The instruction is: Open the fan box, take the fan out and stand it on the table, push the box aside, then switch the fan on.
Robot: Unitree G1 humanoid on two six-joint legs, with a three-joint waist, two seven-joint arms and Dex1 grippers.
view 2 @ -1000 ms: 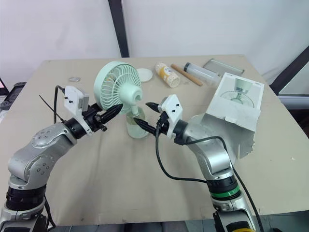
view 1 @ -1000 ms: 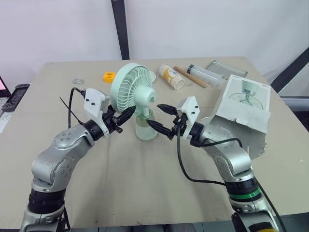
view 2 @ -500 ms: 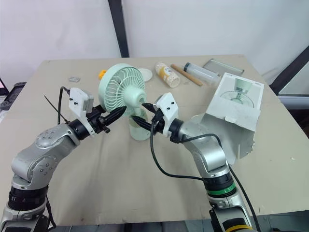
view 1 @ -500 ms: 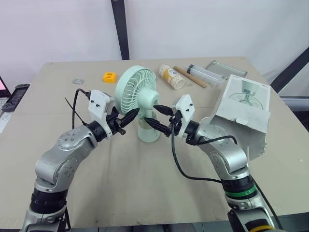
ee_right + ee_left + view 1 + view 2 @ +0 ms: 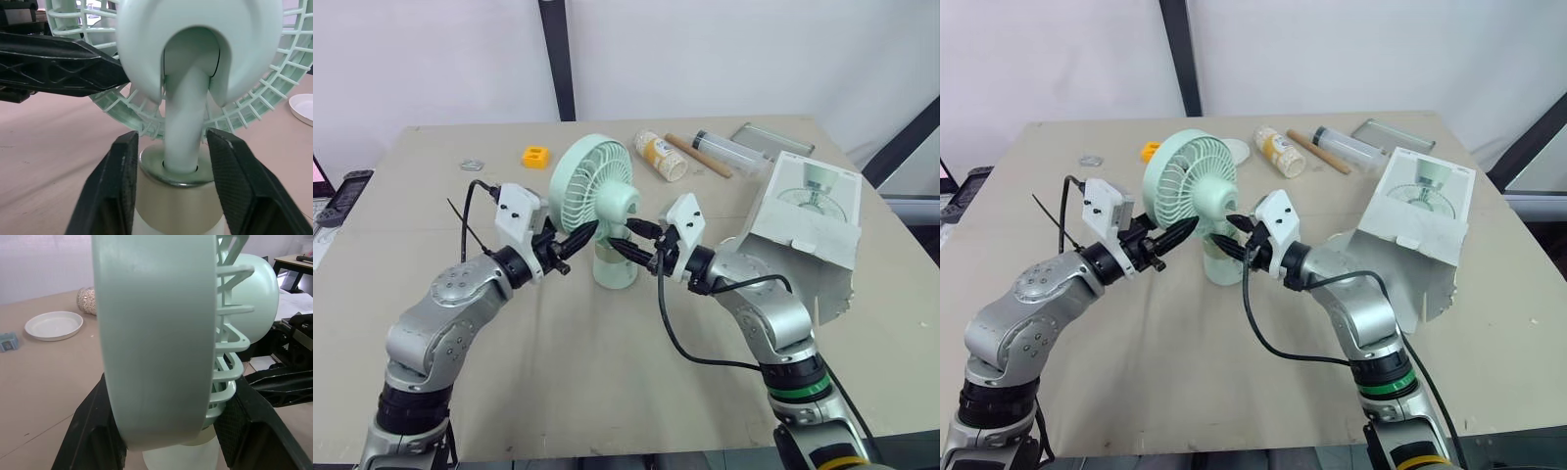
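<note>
A mint-green fan stands upright on its round base in the middle of the table. My left gripper comes in from the left and is shut on the lower rim of the fan head, one finger on each face. From the right, my right gripper is shut on the top of the base below the neck, its fingers pressing both sides. The white fan box lies open at the right, behind my right arm.
Along the far side lie a yellow block, a white dish, a jar on its side, a wooden stick, a clear tube and a metal tray. A dark handset sits off the left edge.
The fan has shifted slightly right with my left gripper holding its head. My right gripper has moved in from beside the fan and drawn its fingers onto the base.
</note>
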